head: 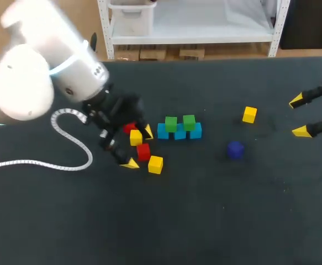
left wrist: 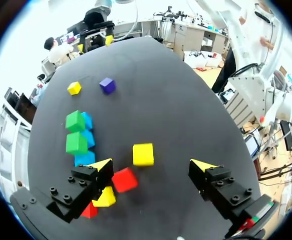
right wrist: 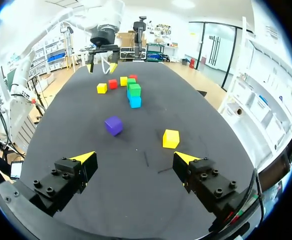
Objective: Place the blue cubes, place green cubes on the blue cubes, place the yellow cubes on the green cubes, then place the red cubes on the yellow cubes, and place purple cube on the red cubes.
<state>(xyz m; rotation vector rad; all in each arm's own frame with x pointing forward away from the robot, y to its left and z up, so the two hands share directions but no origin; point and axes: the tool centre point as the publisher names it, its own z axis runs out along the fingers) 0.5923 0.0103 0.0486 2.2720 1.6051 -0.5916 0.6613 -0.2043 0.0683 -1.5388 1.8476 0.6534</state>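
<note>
**Head view.** The left gripper is low over the table, fingers spread, gripping nothing. A red cube and a yellow cube lie between its fingers. A second red cube lies just behind them, partly hidden. A second yellow cube sits just outside the tips.

Three blue cubes stand in a row close by, with two green cubes on top. The purple cube and the far yellow cube lie loose, well apart from the row. The right gripper is at the table's right side, spread and empty.

**Left wrist view.** The fingers are apart. The second yellow cube is ahead between the tips, touched by neither. The red cube is just beside one finger, and the yellow cube is partly under it. The blue cubes and green cubes are off to that side.

**Right wrist view.** The right gripper is spread with nothing between its fingers. The purple cube and far yellow cube are ahead of it. The blue cubes and green cubes are farther off, and the left gripper is beyond them.
</note>
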